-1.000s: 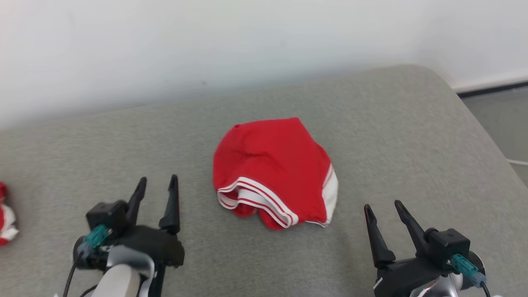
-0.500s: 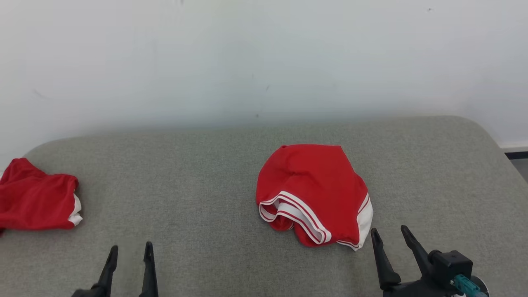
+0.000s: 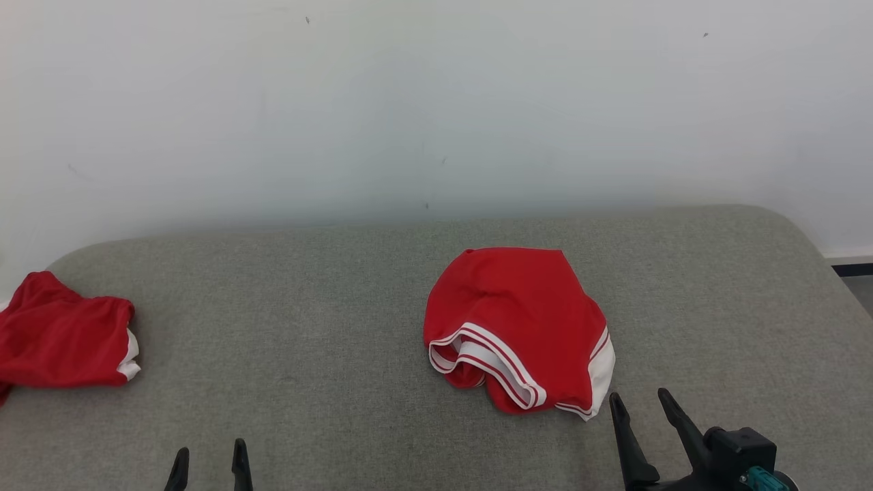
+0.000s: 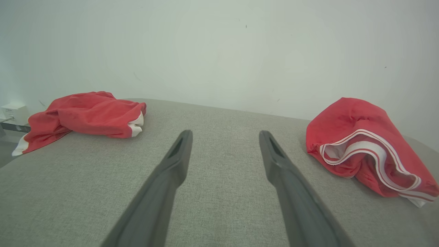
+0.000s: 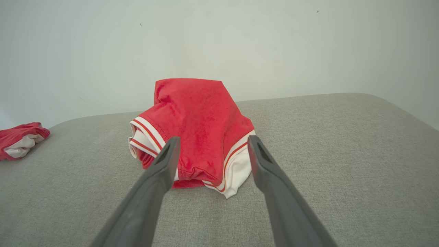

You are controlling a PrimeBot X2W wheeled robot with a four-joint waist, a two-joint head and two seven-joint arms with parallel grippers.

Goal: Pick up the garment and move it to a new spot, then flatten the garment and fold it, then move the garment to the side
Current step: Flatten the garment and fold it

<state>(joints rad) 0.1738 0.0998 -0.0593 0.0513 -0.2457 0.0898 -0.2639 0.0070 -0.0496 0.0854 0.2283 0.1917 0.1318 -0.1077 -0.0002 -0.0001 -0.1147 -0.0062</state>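
**Operator:** State the position of the red garment point(image 3: 518, 327).

**Technician:** It lies bunched on the grey cushion point(image 3: 307, 327), right of centre and closer to the wall than to the near edge. The white-striped hem faces the near edge.

**Operator:** Jaw status?

**Technician:** Left gripper point(image 3: 211, 447): jaws spread wide, nothing between them, above the near edge, left of centre. Right gripper point(image 3: 638, 394): jaws spread wide, nothing between them, fingertips just beside the garment's near-right white corner.

**Operator:** Other items?

**Technician:** A second red garment point(image 3: 65, 334), crumpled, lies at the cushion's left edge, well apart from the first.
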